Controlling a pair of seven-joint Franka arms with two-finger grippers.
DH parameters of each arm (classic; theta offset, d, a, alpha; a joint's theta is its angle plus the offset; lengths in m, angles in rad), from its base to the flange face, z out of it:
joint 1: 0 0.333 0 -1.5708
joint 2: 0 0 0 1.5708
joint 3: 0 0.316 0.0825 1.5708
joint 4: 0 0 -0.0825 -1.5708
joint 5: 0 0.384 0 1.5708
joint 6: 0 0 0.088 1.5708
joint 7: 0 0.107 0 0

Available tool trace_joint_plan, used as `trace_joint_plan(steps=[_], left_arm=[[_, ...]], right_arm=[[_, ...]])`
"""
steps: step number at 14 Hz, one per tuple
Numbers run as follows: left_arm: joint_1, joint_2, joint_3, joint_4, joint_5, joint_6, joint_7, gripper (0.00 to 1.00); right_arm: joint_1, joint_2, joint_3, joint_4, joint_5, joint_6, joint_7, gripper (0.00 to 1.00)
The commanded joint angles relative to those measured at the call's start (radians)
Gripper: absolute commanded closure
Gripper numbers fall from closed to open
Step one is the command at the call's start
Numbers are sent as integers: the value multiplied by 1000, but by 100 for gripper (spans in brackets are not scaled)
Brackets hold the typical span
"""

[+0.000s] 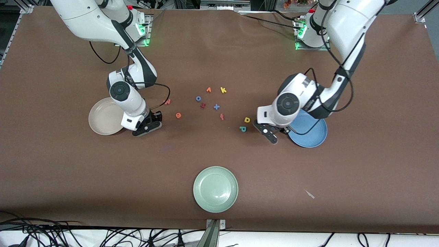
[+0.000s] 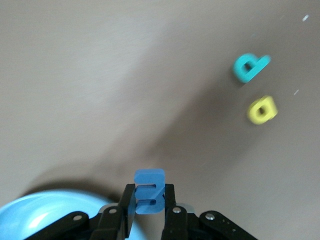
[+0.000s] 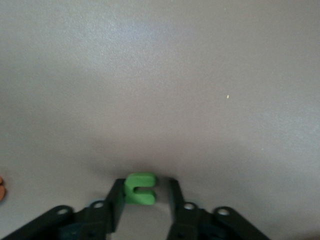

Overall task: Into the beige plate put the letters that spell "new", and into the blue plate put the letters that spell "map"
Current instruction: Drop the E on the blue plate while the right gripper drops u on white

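Item: blue m [image 2: 149, 191], light, soft foam. Your left hand [image 2: 148, 210] pinched its side edges, beside the blue plate [image 2: 45, 212]. Your right hand [image 3: 145, 197] straddled the green n [image 3: 139, 188], not yet clamped, beside the beige plate [image 1: 101, 118].

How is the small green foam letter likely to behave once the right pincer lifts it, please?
The green letter looks like thick foam, so probably light and slightly squashy. Its flat sides suit the right pincer; being tiny, it might twist or slip. It lies flat, so rolling seems unlikely.
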Motion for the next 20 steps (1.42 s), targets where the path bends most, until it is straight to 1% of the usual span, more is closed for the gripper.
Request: trace_joint_plan(steps=[1, 2, 3, 5, 6, 7, 8, 9, 10, 11, 12, 13, 15, 16, 18, 20], left_arm=[[113, -15, -6, -10, 12, -11, 216, 100], [140, -13, -6, -9, 11, -11, 285, 100], [167, -9, -6, -10, 0, -11, 328, 100], [187, 4, -5, -22, -32, -13, 359, 100], [193, 10, -5, -28, -34, -13, 359, 85], [194, 13, -5, -30, -34, -13, 361, 29], [191, 11, -5, -22, -20, -13, 387, 0], [176, 5, -6, -15, -20, -13, 431, 0], [171, -1, -8, -9, -32, -13, 430, 0], [165, -2, -17, -9, -34, -14, 412, 0], [167, -6, -26, -9, -34, -16, 389, 0], [165, -6, -37, -7, -40, -19, 364, 0], [156, -6, -77, 23, -89, -22, 286, 0], [141, 2, -98, 42, -107, -24, 237, 0], [68, 20, -100, 64, -104, -19, 108, 0], [3, 71, -98, 97, -94, -10, -2, 0]], right_arm=[[6, 15, 0, 4, -10, -1, -1, 65], [6, 16, 0, 4, -10, -1, -4, 68], [6, 18, 0, 4, -10, -1, -4, 70], [6, 18, 0, 5, -10, -1, -9, 74], [6, 16, 0, 8, -10, -2, -6, 77], [6, 12, 0, 14, -10, -17, -7, 80], [5, 5, 0, 39, -9, -68, -9, 81], [3, -1, 0, 72, -7, -140, -10, 81], [2, -16, -2, 103, -7, -219, -10, 81], [2, -40, -2, 114, -7, -272, -10, 81], [0, -59, -5, 111, -7, -296, -31, 81], [-4, -73, -13, 107, -6, -307, -74, 81], [-4, -94, -68, 87, -6, -307, -183, 81], [-4, -111, -92, 59, -4, -298, -232, 81], [-4, -165, -135, -8, -6, -263, -318, 81], [-4, -198, -184, -60, -6, -239, -392, 80]])
